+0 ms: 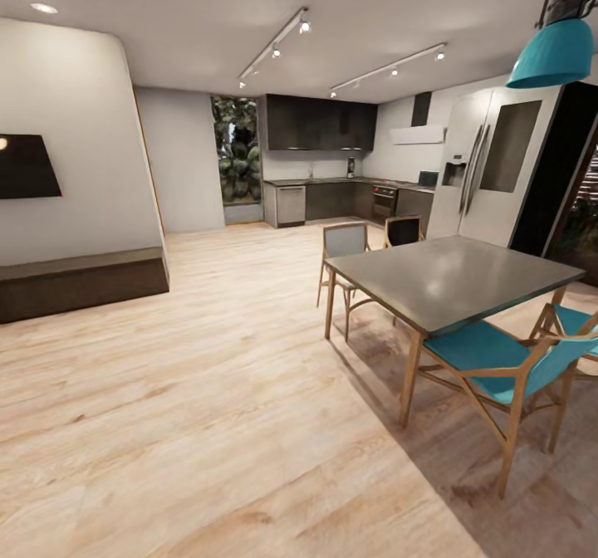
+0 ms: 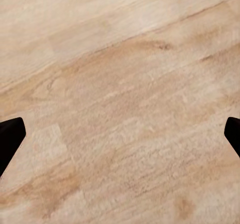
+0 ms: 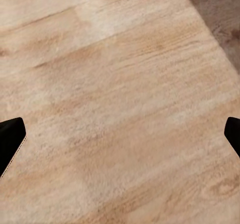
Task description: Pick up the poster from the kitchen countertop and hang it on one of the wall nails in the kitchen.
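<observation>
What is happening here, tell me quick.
Nothing is being handled yet. The robot stands on the wooden floor of an open room, beside a grey dining table with teal chairs. The kitchen countertop lies far across the room; no poster can be made out from here. The left tool and right tool are open and empty, facing floorboards.

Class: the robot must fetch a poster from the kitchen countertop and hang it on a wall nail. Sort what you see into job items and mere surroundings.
Job:
- long dark grey kitchen countertop, far across the room
- open left pincer
- open right pincer

Surroundings:
- dark grey dining table
- teal wooden-framed chairs
- teal pendant lamp
- silver fridge
- light wooden floor
</observation>
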